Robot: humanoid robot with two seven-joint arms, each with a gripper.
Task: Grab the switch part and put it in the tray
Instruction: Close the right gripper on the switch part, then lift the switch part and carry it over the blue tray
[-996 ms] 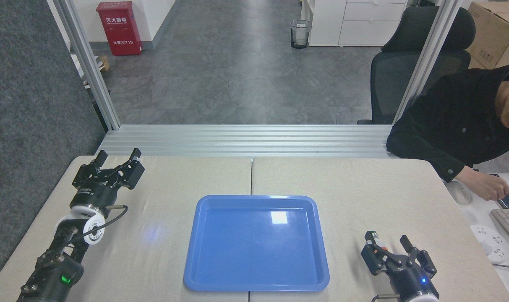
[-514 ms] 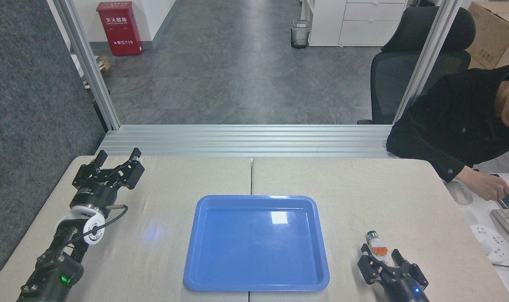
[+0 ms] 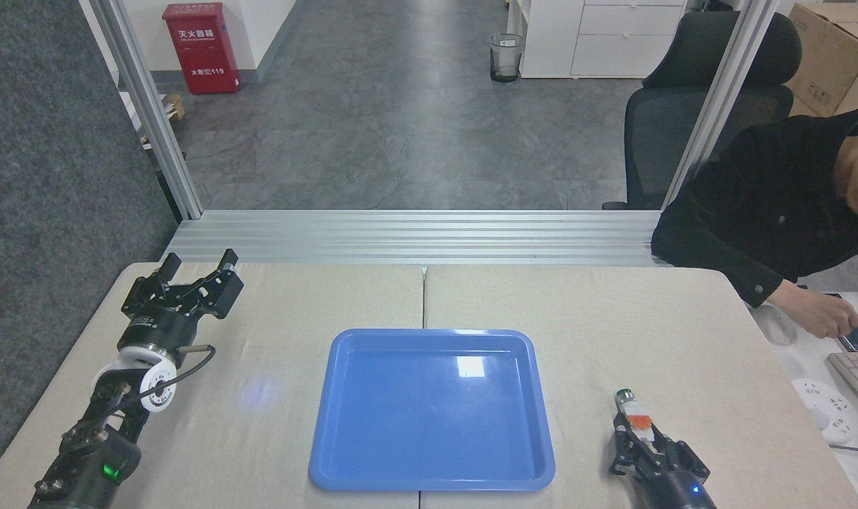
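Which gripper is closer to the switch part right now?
Right. The right gripper has its fingers around the near end of the switch part, right of the tray. The left gripper is far across the table, beyond the tray.

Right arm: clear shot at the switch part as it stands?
Probably yes. The right gripper is already at the switch part, its fingers flanking the near end; whether they grip is unclear. Nothing on the table blocks it.

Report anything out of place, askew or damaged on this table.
Nothing stands out. The tray lies flat and square on the table, with nothing in it. The switch part sits right of it, between the fingers of the right gripper, with no visible damage.
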